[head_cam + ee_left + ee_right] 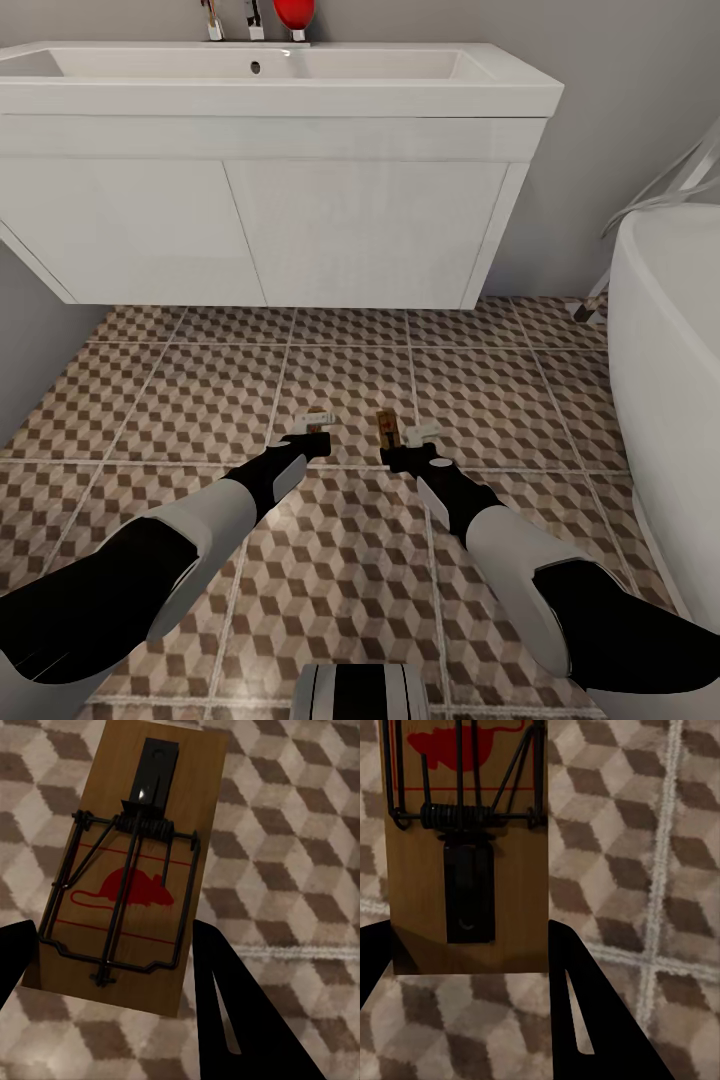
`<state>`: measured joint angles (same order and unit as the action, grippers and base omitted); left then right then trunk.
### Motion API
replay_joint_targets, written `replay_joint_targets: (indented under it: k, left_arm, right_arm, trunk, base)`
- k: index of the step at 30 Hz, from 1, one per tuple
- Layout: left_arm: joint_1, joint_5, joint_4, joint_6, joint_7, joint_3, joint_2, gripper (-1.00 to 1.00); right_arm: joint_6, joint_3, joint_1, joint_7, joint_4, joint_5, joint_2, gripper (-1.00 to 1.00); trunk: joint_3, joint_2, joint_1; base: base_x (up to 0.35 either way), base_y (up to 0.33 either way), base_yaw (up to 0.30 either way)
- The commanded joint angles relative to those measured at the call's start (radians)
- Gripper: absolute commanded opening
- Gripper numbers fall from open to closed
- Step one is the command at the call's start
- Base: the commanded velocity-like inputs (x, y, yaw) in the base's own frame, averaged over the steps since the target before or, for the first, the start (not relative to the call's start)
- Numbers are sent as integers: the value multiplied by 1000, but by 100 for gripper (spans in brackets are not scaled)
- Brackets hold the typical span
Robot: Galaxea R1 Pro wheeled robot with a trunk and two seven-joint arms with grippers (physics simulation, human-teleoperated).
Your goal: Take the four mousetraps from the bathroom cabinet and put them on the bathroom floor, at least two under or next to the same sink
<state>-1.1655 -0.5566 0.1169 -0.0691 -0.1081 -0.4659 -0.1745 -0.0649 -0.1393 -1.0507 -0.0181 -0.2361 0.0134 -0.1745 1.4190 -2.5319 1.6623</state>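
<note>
Mousetraps (127,870), brown wood, red mouse print

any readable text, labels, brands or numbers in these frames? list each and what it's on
No readable words or numbers anywhere.
Mousetrap in the left gripper: the board carries only a red mouse silhouette with red lines, no lettering.
Mousetrap in the right gripper: the board shows the same red mouse print, cut off at the frame edge, no lettering.
Sink fronts: blank white.

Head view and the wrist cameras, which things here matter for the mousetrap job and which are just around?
Job:
left gripper shut on mousetrap
right gripper shut on second mousetrap
bathroom floor
bathroom sink

Just around:
bathtub
red bottle
</note>
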Motion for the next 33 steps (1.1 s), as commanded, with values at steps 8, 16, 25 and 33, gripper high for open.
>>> replay_joint_targets:
  k: [8,16,25,33]
  left_arm:
    - [0,-6,1,-3,-2,-5,0,-100]
    - [0,-7,2,0,-2,-5,0,-100]
    - [0,-6,3,0,-2,-5,0,-100]
    - [0,-6,3,0,-2,-5,0,-100]
  right_arm:
    - [-7,-4,0,-4,1,2,0,-100]
    - [-7,-4,0,-5,2,3,0,-100]
    - [-7,-3,0,-5,1,3,0,-100]
    - [-7,-2,0,-5,1,3,0,-100]
  trunk:
    - [1,0,0]
    - [1,0,0]
    - [1,0,0]
    - [1,0,0]
  base:
    - [0,0,0]
    - [0,0,0]
    - [0,0,0]
    - [0,0,0]
